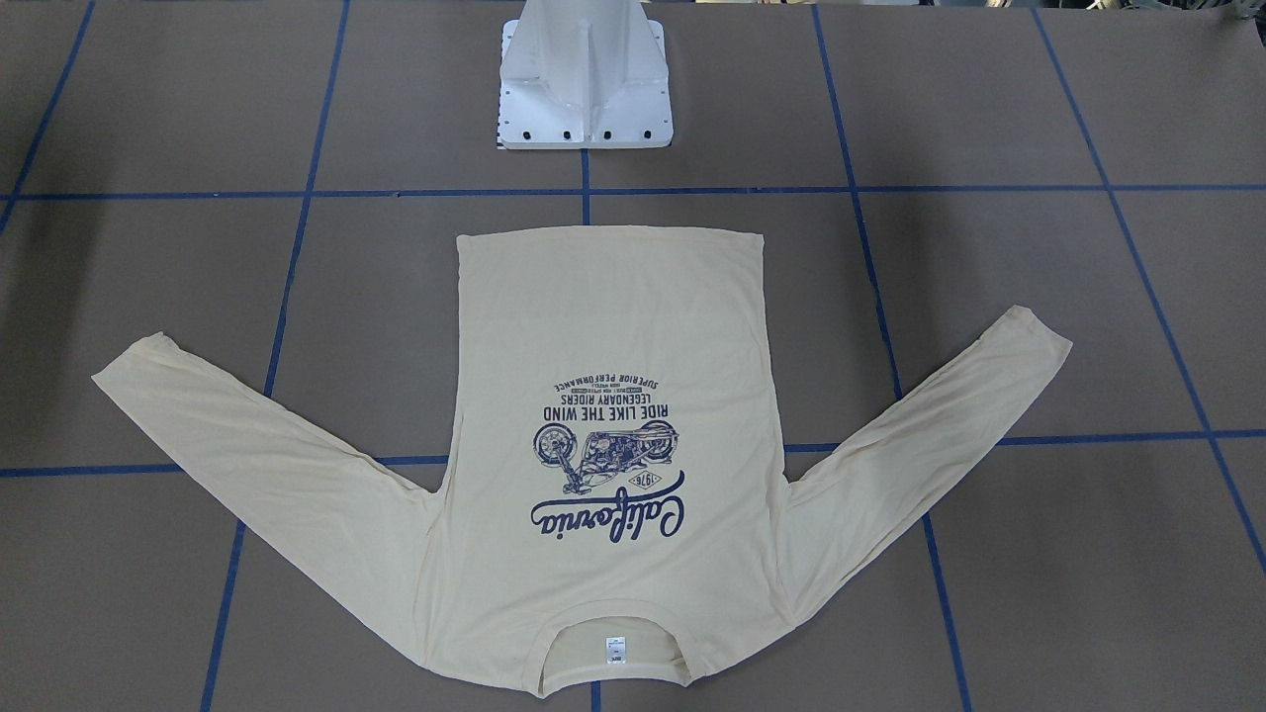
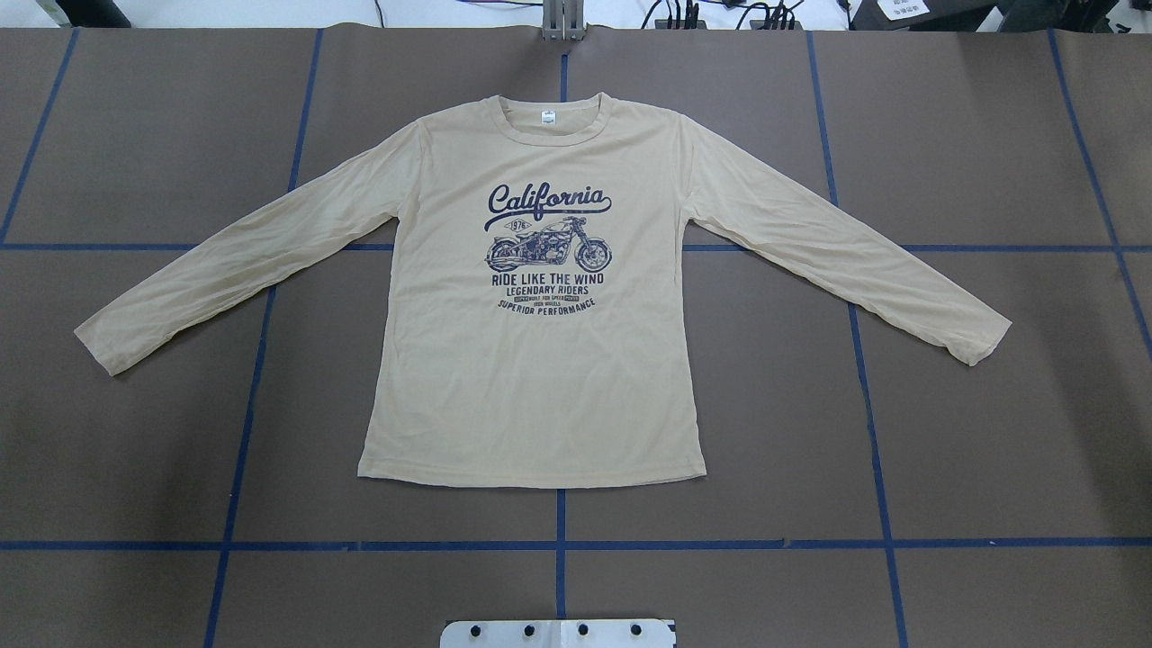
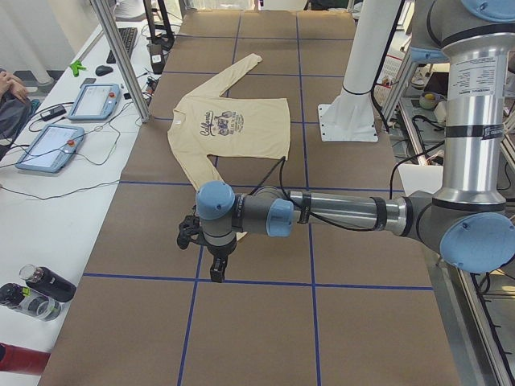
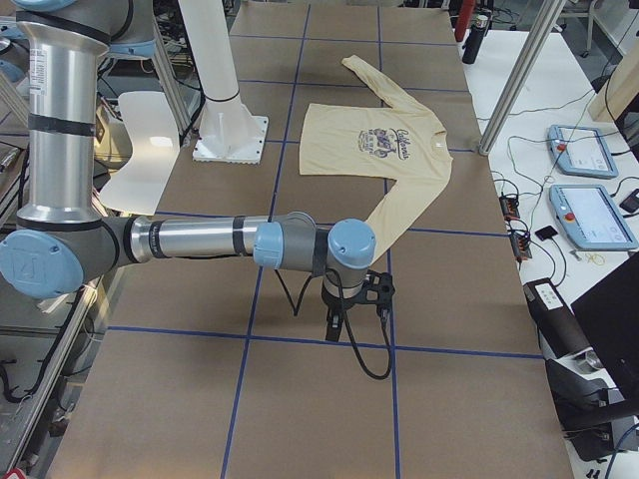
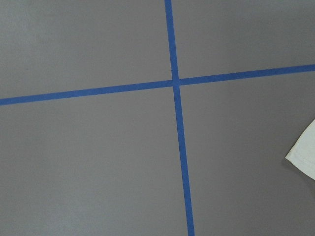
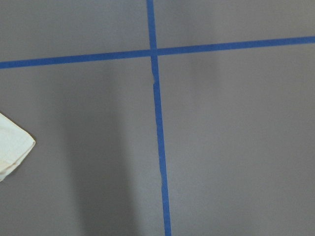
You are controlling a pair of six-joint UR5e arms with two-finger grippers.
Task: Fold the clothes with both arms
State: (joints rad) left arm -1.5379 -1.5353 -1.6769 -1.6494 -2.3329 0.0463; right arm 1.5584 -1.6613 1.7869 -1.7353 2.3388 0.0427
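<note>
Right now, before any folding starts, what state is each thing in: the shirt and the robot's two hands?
T-shirt: unfolded, flat on the table, print side up, sleeves spread out.
Neck tag: showing inside the collar.
Left hand: above bare table, clear of the shirt; open or shut cannot be told.
Right hand: above bare table, clear of the shirt; open or shut cannot be told.

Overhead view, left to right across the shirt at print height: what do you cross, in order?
On the T-shirt: sleeve at view left → navy California print → sleeve at view right.
</note>
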